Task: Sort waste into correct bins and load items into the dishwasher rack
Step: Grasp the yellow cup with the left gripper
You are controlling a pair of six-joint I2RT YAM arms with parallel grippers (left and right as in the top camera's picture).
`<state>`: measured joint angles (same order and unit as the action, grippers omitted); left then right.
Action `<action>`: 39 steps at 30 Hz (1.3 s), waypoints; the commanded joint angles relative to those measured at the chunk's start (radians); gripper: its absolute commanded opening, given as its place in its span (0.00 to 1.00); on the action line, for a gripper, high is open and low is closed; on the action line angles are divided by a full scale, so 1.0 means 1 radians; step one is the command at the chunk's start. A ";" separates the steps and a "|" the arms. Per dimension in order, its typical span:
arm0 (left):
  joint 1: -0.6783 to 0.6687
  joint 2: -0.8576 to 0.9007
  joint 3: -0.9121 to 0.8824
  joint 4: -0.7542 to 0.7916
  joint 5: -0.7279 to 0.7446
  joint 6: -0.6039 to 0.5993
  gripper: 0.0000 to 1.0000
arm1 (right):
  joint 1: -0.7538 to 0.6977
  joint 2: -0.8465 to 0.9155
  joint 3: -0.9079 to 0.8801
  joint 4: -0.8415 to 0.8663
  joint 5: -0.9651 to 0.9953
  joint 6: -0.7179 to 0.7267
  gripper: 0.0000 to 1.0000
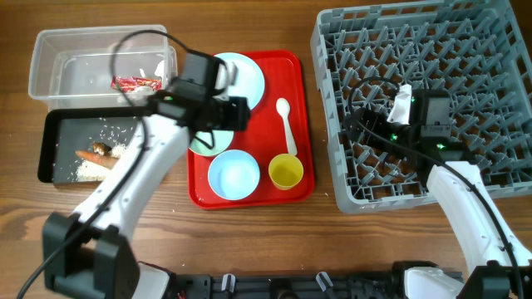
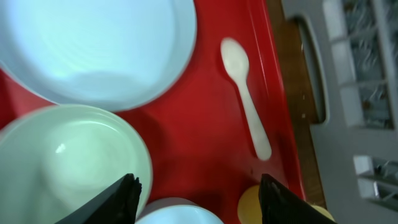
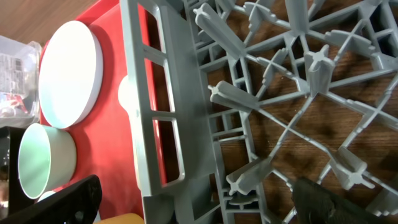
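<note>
Clearly the loading half has not begun: the dishwasher rack [image 1: 465, 50], by far the biggest thing on the table [image 1: 249, 249], shows only bare pegs, with no dish in it. The right fingers [image 3: 68, 199] hang spread wide just inside its near wall, holding nothing. All five items sit on the red serving tray [image 1: 301, 83] beside the rack: the light blue plate [image 1: 245, 79], the pale green bowl [image 1: 199, 148] partly under the left arm, the light blue bowl [image 1: 233, 176], the yellow cup [image 1: 285, 172] and the white spoon [image 1: 287, 124]. The left fingers [image 2: 121, 199] hover over that tray, parted and empty, between the green bowl and the cup. Sorting looks finished, as far as I can judge. The clear tub [image 1: 50, 58] holds the red-and-white wrapper [image 1: 135, 83], and the black tray [image 1: 62, 124] holds the orange stick [image 1: 93, 158], the brown lump [image 1: 101, 149] and the rice [image 1: 87, 170].
</note>
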<state>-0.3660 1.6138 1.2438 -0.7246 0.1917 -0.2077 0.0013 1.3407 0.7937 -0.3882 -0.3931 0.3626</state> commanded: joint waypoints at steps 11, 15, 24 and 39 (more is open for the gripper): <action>-0.032 0.051 0.017 -0.021 0.126 0.047 0.64 | 0.075 -0.040 0.080 -0.009 -0.178 -0.100 1.00; -0.047 0.051 0.017 -0.063 0.268 0.168 0.62 | 0.126 -0.092 0.131 -0.061 -0.101 -0.129 1.00; -0.216 0.095 -0.003 -0.185 0.120 0.226 0.58 | 0.130 -0.113 0.136 -0.079 -0.074 -0.124 1.00; -0.221 0.220 -0.005 -0.113 0.060 0.120 0.06 | 0.129 -0.112 0.136 -0.085 -0.073 -0.126 1.00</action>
<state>-0.5865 1.8328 1.2423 -0.8444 0.2481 -0.0677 0.1276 1.2354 0.9154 -0.4751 -0.4801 0.2562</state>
